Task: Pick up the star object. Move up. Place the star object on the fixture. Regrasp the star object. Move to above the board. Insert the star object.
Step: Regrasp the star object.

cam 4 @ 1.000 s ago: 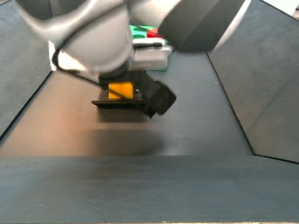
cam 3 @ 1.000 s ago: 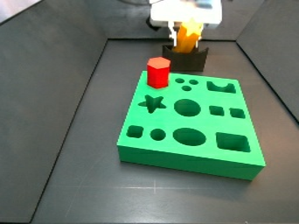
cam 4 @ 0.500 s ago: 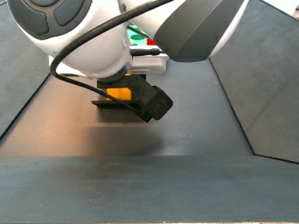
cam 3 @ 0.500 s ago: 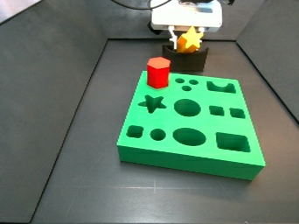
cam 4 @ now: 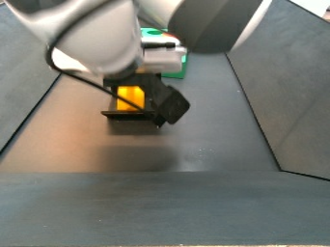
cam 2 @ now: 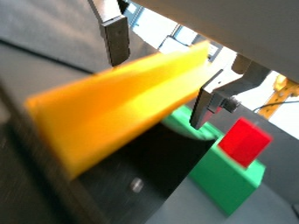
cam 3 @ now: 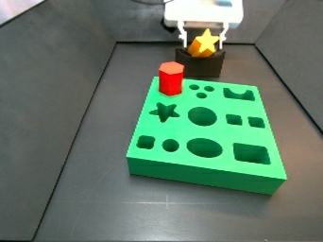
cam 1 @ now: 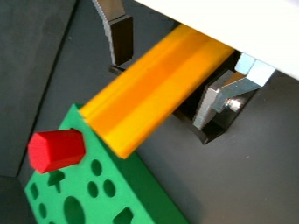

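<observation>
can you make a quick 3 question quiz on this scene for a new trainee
1. True or false: the red hexagonal peg stands upright in the board.
2. Where is the star object in a side view? A) lying in the board's star hole B) at the fixture, between the fingers of the gripper C) flat on the floor
3. Fill in: the board's star hole is ____.

Key:
1. True
2. B; both wrist views show the silver fingers on either side of the yellow-orange prism
3. empty
</observation>
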Tool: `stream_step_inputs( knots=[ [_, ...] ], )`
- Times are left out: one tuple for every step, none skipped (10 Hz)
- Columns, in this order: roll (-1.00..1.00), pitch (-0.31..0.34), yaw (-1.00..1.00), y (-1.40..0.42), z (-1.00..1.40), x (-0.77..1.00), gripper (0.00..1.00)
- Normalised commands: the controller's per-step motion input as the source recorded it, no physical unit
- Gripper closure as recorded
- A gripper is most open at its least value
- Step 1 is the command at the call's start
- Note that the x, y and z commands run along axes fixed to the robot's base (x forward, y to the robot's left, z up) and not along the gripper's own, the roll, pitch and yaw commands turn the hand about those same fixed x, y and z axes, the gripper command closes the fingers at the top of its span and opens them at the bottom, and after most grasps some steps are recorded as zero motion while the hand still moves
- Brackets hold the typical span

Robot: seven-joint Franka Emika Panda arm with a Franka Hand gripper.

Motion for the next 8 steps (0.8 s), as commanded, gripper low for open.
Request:
stream_step_inputs(
  knots=[
    [0.01, -0.027, 0.02, 0.00, 1.00, -0.03, 0.00],
    [0.03, -0.012, 0.03, 0.00, 1.00, -0.04, 0.00],
    [0.04, 0.007, 0.04, 0.00, 0.90, -0.04, 0.00],
    [0.04, 0.035, 0.04, 0.00, 0.66, -0.03, 0.00],
    [0.04, 0.057, 0.03, 0.00, 0.48, -0.03, 0.00],
    [0.05, 0.073, 0.02, 0.01, 0.29, -0.03, 0.00],
    [1.00, 0.063, 0.02, -1.00, 0.98, 0.00, 0.00],
    [1.00, 0.062, 0.02, -1.00, 0.91, 0.01, 0.00]
  ],
)
